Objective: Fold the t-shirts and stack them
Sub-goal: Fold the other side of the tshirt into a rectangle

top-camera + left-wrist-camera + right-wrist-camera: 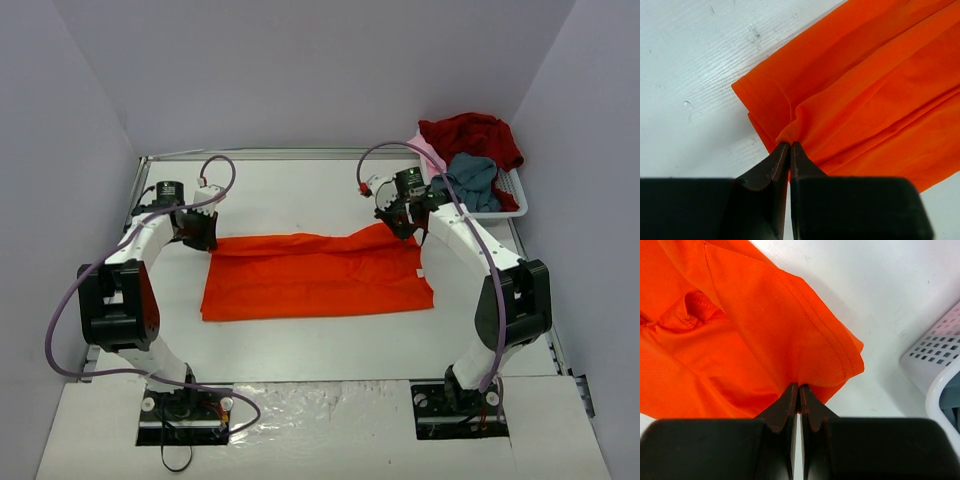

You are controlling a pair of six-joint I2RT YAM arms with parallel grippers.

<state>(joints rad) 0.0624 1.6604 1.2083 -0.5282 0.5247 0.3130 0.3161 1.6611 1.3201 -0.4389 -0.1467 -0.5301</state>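
Orange-red t-shirt (315,275), left jaws and right jaws pinching its far edge — basket (935,347) partly cropped

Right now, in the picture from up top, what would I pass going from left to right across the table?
left hand → orange shirt → right hand → basket

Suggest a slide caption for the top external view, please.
Left gripper and right gripper pinch the far edge of the orange-red t-shirt on the table.
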